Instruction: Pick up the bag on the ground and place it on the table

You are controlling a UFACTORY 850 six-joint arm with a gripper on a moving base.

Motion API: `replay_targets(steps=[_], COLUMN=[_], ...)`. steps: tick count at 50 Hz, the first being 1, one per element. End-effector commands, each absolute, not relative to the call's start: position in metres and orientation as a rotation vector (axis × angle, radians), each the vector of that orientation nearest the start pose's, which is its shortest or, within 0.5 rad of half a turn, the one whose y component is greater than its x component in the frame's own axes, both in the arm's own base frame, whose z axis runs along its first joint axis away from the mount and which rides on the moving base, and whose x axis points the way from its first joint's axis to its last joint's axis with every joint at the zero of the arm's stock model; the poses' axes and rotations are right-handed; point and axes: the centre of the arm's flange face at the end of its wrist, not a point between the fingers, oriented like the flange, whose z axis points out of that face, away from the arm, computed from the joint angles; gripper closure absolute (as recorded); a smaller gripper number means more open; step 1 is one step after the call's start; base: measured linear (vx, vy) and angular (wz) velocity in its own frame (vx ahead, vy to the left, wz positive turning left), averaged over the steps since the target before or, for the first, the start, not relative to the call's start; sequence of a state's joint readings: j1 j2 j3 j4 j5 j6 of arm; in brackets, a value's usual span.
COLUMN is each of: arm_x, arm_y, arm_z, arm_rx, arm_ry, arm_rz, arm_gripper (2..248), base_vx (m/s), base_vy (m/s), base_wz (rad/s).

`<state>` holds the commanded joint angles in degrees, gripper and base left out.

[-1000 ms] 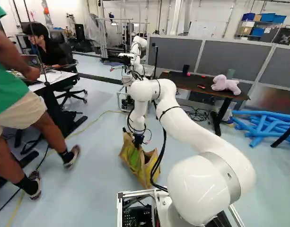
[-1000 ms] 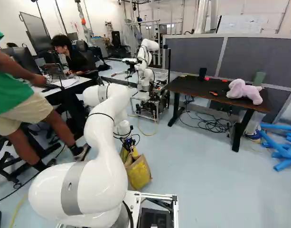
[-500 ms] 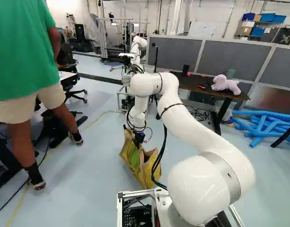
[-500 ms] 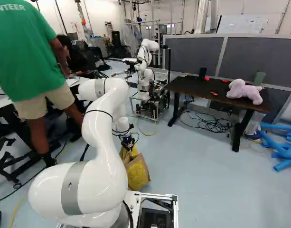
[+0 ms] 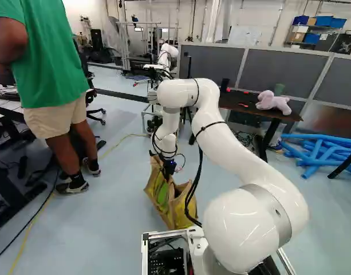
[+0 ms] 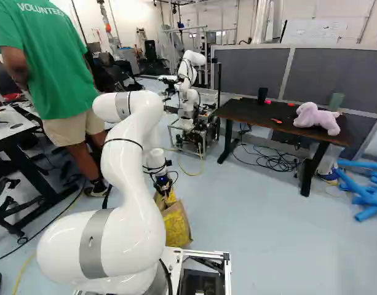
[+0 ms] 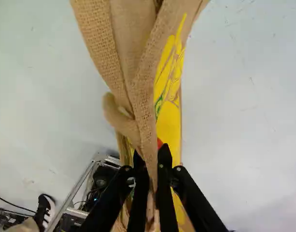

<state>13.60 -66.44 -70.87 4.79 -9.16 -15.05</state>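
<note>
One claw [image 5: 169,167], of two black fingers [image 7: 164,155], was closed on one folded strip of cloth at the upper part of one bag [image 5: 164,197]. The wrist view showed the cloth pinched from two sides, between the tips of the claw [image 7: 151,159], with the rest of the bag spreading ahead of and below them. The bag, tan burlap with yellow and green print, was upright, low over the floor [image 6: 268,227], just ahead of the base frame [image 6: 219,253]; whether its bottom touched the floor could not be told. One white arm [image 6: 126,178] carried the claw, arching up and forward, then down to the bag.

Farther ahead, one dark table [image 6: 250,113] stood to the right of the bag in both base views, well apart from it. On its top were one pink plush toy [image 6: 314,118], one black cup [image 6: 262,95], one orange tool [image 6: 277,121] and two small red pieces [image 6: 291,104]. One tangle of black cable [image 6: 277,161] lay on the floor beneath. Another robot [image 6: 188,92] stood left of the table. Three grey panels [image 5: 284,71] showed behind the table in the left base view, and one pile of blue tubes [image 5: 321,150] lay to its right.
</note>
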Motion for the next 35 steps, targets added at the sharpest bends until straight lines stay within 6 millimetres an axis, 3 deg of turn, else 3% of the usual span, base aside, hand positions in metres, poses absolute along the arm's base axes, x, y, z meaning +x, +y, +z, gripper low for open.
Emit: replay_targets(steps=[35], arm_x=[0.479], arm_y=[0.116], arm_z=[0.068], arm_rx=[-3.068], arm_ry=[-0.645], arm_rz=[0.060], arm_gripper=[227], base_vx=[0.000], base_vy=[0.000], base_wz=[0.000])
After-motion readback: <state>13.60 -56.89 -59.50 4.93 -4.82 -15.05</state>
